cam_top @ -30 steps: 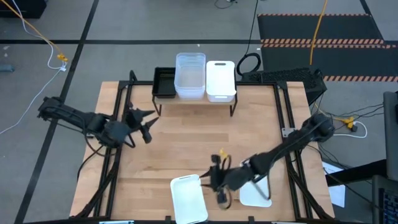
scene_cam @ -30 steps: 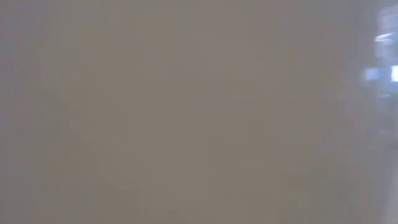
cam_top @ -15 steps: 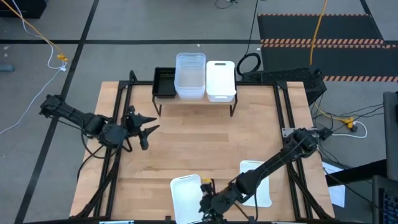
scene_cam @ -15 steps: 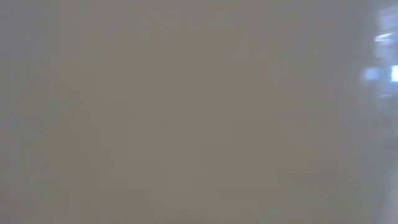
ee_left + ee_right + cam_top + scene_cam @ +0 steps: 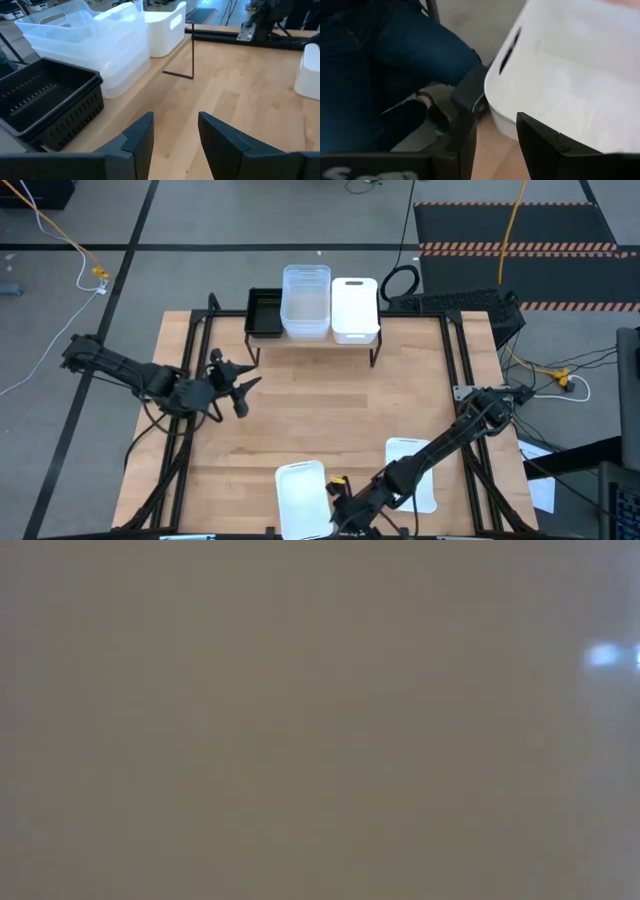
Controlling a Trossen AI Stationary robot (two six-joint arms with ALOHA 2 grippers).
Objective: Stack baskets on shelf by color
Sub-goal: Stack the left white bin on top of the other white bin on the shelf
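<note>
Apart from some cut-off white lettering on the right gripper, no text, label, brand or number can be read on anything here; the baskets [image 5: 306,302] on the shelf [image 5: 372,341] carry no markings, and neither does the tabletop [image 5: 320,410]. The only sign-like marking is the orange-and-dark striped hazard band [image 5: 515,248] on the floor mat beyond the tabletop; it bears no lettering.

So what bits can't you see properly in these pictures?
- Low view: all a grey blur, nothing readable.
- High view: the right pincer sits at the picture's bottom edge beside the near white basket; whether it grips is unclear.
- Right wrist view: that basket is cut off by the edges.
</note>
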